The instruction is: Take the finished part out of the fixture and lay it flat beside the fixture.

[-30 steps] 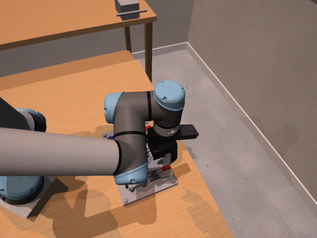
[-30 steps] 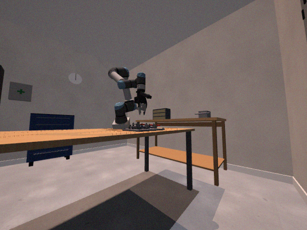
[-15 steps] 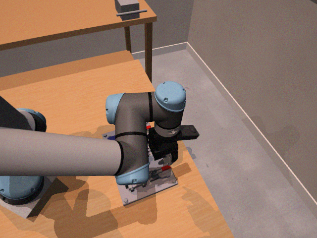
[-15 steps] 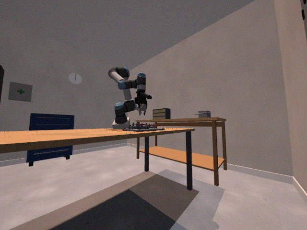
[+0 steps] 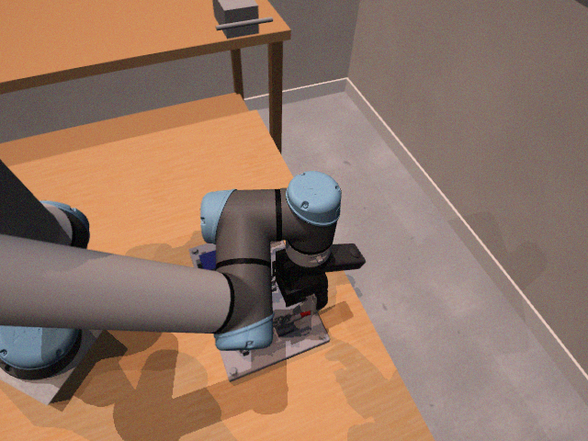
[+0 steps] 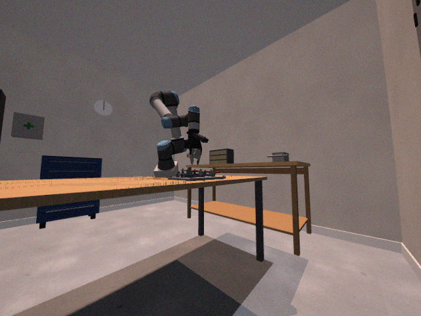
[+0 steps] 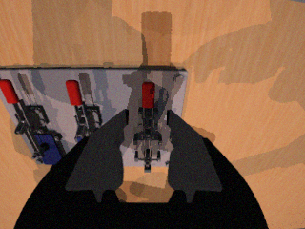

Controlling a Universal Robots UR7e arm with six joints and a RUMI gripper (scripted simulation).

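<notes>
far to the left of the two dark fingers, on the flat grey metal fixture plate [image 7: 111,86], stands a dark clamp with a red handle [image 7: 9,91]. it presses down on a dark blue square block [image 7: 48,145]. closer to the fingers is a second clamp with a red handle [image 7: 72,92]. only a small blue corner of the second blue block [image 7: 77,139] shows there, just beside the left finger, which hides the rest.

the fingers are part way open and hold nothing. they hang in the air above the plate and touch none of the clamps. in the gap between them you can see the third clamp with a red handle [image 7: 148,94]. under it sits the small grey metal part [image 7: 150,154], in its place on the plate. it is grey on grey, so its slot is too hard to make out.

to the right of the fingers is the edge of the plate. past it lies the orange wooden table [image 7: 248,119], with soft brown shadows on it.

seen from the side, the fingers [image 6: 195,157] point straight down over the plate [image 6: 197,177], near the end of the table [image 6: 102,186].
</notes>
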